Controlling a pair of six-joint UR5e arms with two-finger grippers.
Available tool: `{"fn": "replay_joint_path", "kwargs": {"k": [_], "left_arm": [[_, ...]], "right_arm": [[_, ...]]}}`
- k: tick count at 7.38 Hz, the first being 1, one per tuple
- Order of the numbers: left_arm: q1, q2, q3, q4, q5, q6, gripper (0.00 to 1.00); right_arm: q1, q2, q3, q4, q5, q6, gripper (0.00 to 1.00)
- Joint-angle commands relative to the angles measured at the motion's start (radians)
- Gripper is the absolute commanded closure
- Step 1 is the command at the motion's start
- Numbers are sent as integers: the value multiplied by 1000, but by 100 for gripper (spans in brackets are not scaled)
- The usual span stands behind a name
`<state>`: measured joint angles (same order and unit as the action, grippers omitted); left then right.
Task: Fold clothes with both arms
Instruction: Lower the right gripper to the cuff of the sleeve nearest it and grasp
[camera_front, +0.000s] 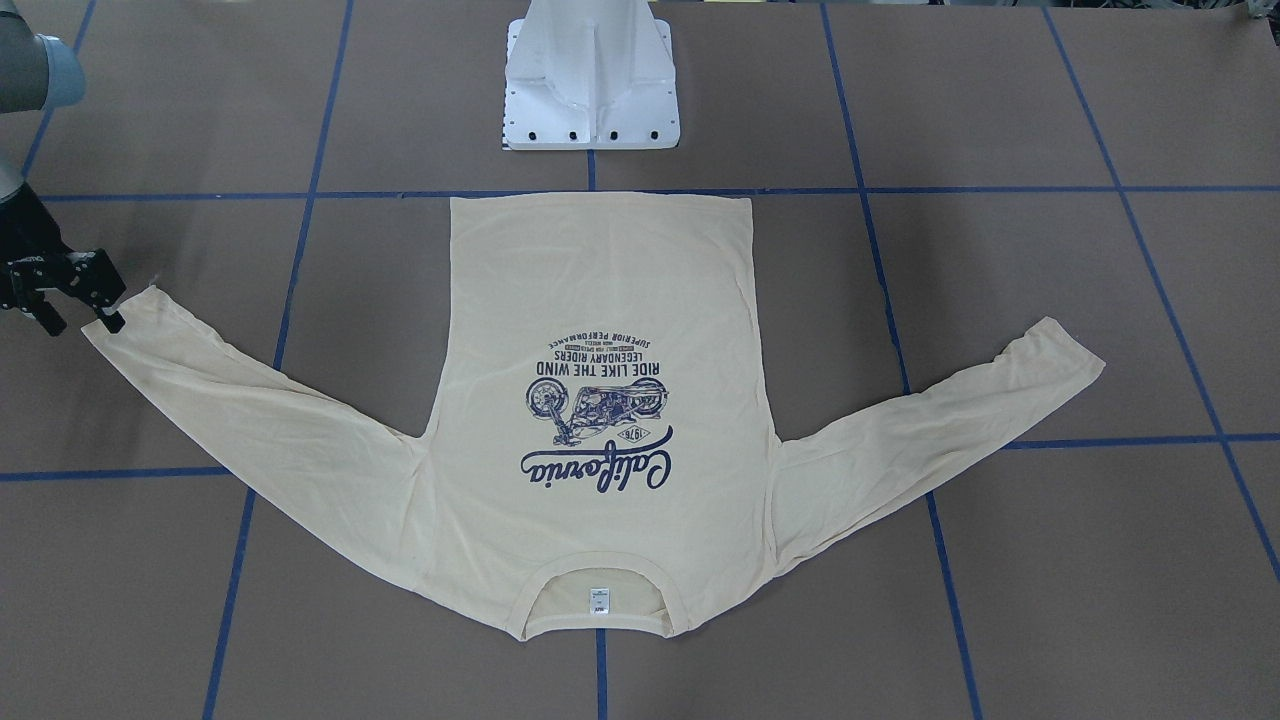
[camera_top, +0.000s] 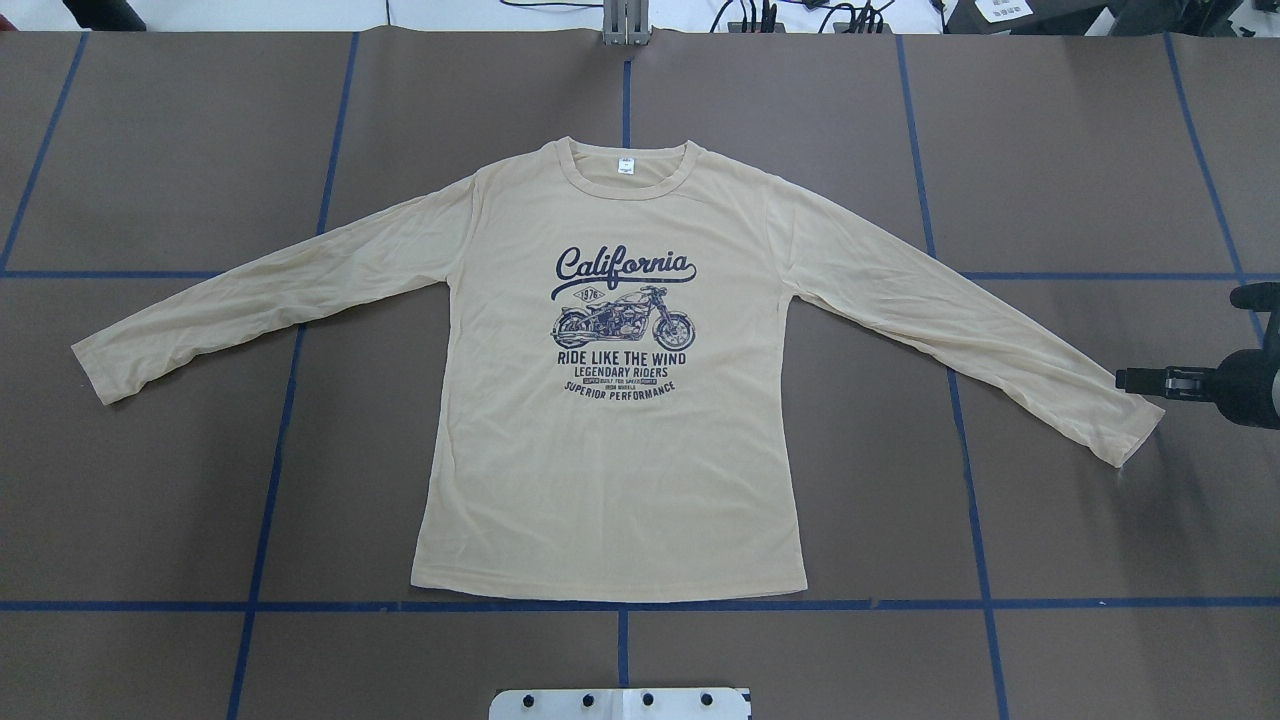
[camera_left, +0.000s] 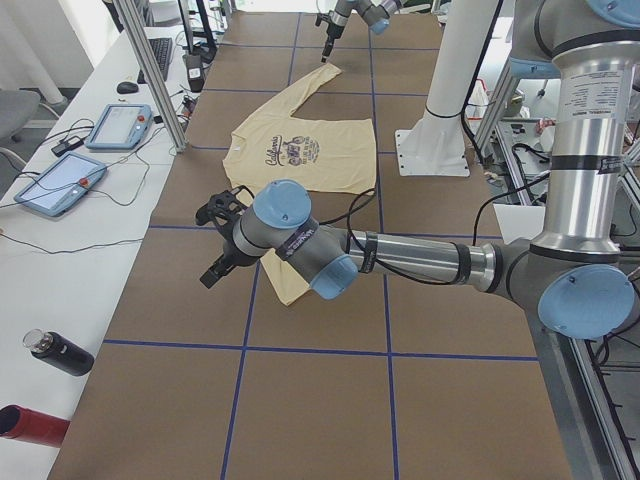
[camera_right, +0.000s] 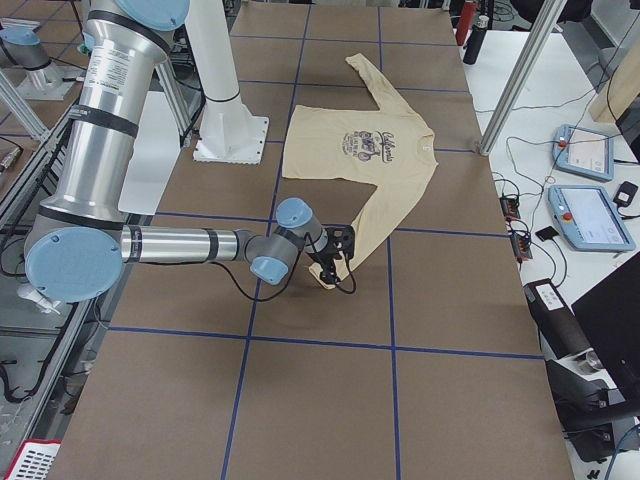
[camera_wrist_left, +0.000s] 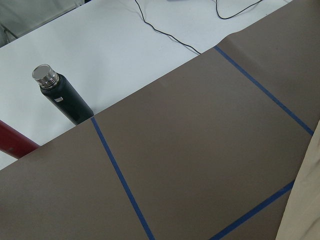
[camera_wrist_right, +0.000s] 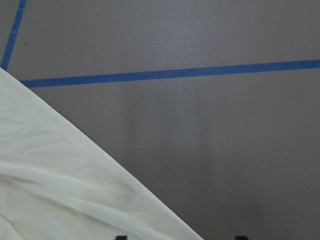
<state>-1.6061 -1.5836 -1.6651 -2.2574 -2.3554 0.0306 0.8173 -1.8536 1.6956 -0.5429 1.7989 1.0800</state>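
Jaws of the right gripper (camera_front: 82, 322) stand parted at the frame's left edge, one finger at the sleeve cuff (camera_front: 135, 330). Mid-frame, the T-shirt (camera_front: 600, 300) lies flat, print up, on the table (camera_front: 1000, 600). The left gripper (camera_left: 212, 245), lower left in the side view, is parted. A shallow bite on the cuff could slip; uneven lifts would likely drag the body askew.

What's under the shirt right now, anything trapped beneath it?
The shirt lies flat, print up, on the brown table; blue tape lines run under its body and sleeves. No bulges show, but anything beneath the cloth is covered.
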Motion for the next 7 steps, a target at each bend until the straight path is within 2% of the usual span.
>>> {"fn": "replay_joint_path", "kwargs": {"k": [1, 5, 6, 7], "left_arm": [[0, 1, 1, -4, 1, 0, 0], [0, 2, 1, -4, 1, 3, 0], [0, 2, 2, -4, 1, 3, 0], [0, 2, 2, -4, 1, 3, 0]], "right_arm": [[-33, -2, -51, 15, -49, 4, 31], [-61, -2, -57, 18, -59, 11, 42], [-64, -2, -57, 18, -58, 14, 47], [-66, -2, -56, 20, -56, 17, 57]]}}
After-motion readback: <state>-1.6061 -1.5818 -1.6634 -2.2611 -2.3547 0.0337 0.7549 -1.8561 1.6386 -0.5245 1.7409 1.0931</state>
